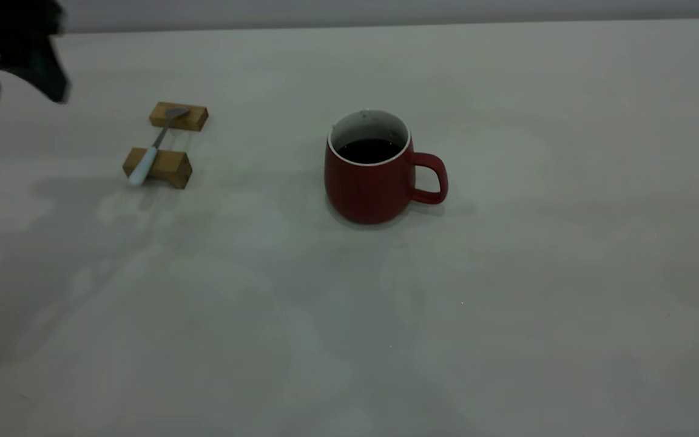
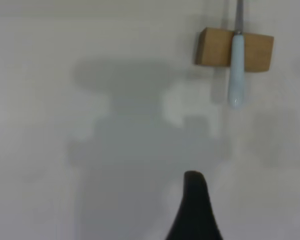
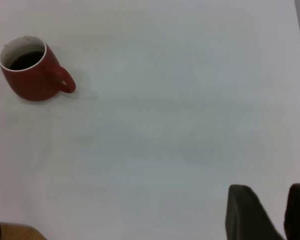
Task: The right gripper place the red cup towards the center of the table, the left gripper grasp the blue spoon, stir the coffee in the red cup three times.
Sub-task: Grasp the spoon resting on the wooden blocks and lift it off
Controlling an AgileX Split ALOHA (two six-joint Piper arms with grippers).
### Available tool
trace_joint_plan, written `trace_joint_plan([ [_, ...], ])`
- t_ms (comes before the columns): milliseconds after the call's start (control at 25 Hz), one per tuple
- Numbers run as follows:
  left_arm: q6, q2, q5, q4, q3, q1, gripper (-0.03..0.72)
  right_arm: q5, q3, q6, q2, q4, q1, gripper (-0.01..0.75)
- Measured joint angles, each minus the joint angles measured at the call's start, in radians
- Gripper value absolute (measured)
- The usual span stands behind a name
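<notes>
A bare stretch of off-white worktop (image 1: 349, 340) fills the foreground, with the red cup (image 1: 371, 173) set upright near its centre, dark coffee (image 1: 369, 150) inside and handle turned toward the right arm's side. The blue spoon (image 1: 154, 147) is bridged across two wooden blocks (image 1: 167, 142), well apart from the cup. The left gripper (image 1: 13, 60) is seen above the far left edge, jaws parted and empty; the right gripper (image 3: 270, 212) is empty too, jaws slightly apart. A misjudged grasp could knock the slim spoon off its blocks, and a careless stir could tip or spill the cup.
</notes>
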Motion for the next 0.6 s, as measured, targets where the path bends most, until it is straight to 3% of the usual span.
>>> trace_joint_plan([
  [400, -0.006, 0.295, -0.049, -0.011, -0.144, -0.04, 0.647, 0.0, 0.0, 0.0, 0.0, 0.0, 0.0, 0.236],
  [600, -0.006, 0.383, -0.055, -0.011, -0.192, -0.04, 0.603, 0.0, 0.0, 0.0, 0.0, 0.0, 0.0, 0.236],
])
